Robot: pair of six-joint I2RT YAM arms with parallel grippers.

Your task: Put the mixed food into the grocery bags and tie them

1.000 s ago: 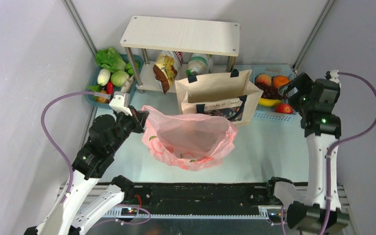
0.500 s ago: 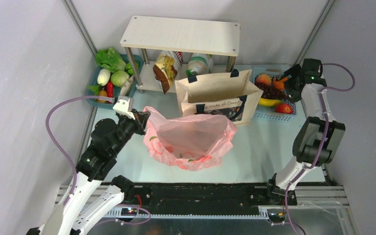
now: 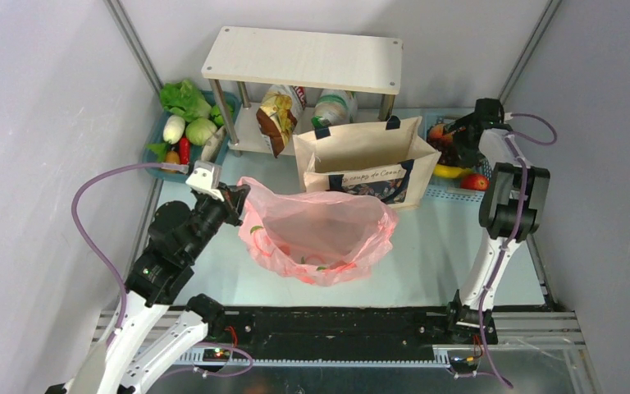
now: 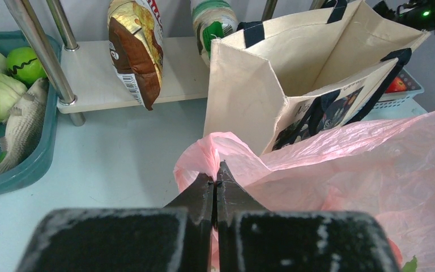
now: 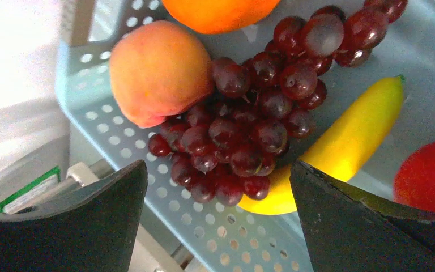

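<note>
My left gripper (image 3: pixel 234 199) is shut on the rim of the pink plastic bag (image 3: pixel 320 234) and holds its left edge up; the wrist view shows the fingertips pinching pink film (image 4: pixel 216 170). The beige canvas tote (image 3: pixel 365 160) stands open behind it. My right gripper (image 3: pixel 451 138) is open over the blue fruit basket (image 3: pixel 453 194), its fingers either side of the dark red grape bunch (image 5: pixel 243 130). A yellow banana (image 5: pixel 340 147), a red apple (image 5: pixel 430 175), a peach (image 5: pixel 158 71) and an orange (image 5: pixel 215 8) lie round the grapes. The crisp packet (image 3: pixel 277 119) stands under the shelf.
A wooden shelf (image 3: pixel 303 59) on metal legs stands at the back with a jar (image 3: pixel 332 107) beneath. A teal basket (image 3: pixel 157 168) at the left holds lettuce, cabbage, white radish (image 3: pixel 173 129) and a fish (image 4: pixel 22 127). Walls close in on both sides.
My right arm has stretched forward and lowered its gripper from above the table's right side into the fruit basket over the grapes. The left gripper keeps its hold on the pink bag.
</note>
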